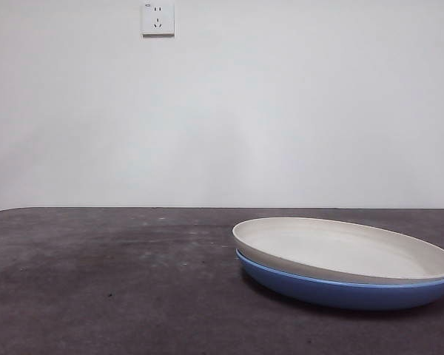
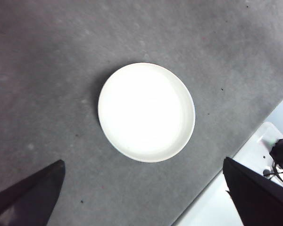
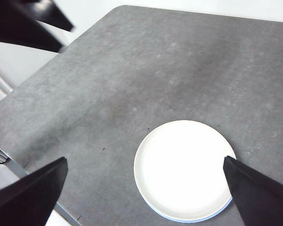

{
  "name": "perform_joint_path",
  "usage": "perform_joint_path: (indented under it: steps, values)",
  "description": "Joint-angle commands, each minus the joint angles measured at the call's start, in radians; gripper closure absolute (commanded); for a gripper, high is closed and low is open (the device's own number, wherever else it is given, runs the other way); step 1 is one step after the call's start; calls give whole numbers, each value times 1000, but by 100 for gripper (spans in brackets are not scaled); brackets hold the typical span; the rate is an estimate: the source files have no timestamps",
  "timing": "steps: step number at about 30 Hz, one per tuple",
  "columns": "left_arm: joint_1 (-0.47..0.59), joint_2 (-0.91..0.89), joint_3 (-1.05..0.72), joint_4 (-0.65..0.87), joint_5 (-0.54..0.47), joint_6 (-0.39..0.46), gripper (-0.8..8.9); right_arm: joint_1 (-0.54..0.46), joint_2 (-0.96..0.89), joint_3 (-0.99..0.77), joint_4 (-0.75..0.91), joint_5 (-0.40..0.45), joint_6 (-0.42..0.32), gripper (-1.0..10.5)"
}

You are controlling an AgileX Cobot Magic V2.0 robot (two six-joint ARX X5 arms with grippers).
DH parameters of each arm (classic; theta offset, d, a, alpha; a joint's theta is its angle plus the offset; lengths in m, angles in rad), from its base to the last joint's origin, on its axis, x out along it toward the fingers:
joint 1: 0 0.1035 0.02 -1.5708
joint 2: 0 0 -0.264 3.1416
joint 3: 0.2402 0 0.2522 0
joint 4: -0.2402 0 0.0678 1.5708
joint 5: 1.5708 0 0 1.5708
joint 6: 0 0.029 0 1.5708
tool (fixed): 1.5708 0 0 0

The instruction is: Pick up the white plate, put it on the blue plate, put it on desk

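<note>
Left end effector hangs high over the desk, jaws spread wide, holding nothing. White plate sits well clear of it, seen straight down; the blue plate is fully hidden under it in this view. Front view shows the stack side-on at right: white plate nested in the blue plate, resting slightly tilted on the desk; no arms visible, wall socket above. Right end effector is also up high, jaws apart, empty. Its view catches only a thin blue plate rim under the white plate.
</note>
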Motion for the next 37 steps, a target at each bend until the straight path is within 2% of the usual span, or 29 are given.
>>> perform_joint_path:
  steps: [1,6,9,15,18,27,32,37]
  values:
    - [-10,-81,-70,28,-14,31,241,5,3,19,8,4,-11,346]
    - [-10,-319,-349,155,-79,30,241,5,3,19,8,4,-10,346]
    - [-9,-465,-512,219,-84,29,241,5,3,19,7,5,-8,346]
    - [-9,-700,-738,291,-135,30,241,5,4,19,-16,79,-5,346]
    - [-9,-798,-819,336,-135,30,241,5,4,19,-34,83,-3,346]
    - [-9,-982,-995,451,-136,30,241,5,5,19,-62,87,50,346]
    - [-9,-987,-999,452,-135,30,241,4,27,19,-66,134,113,346]
    - [-9,-987,-999,452,-135,31,241,4,106,19,-78,134,156,346]
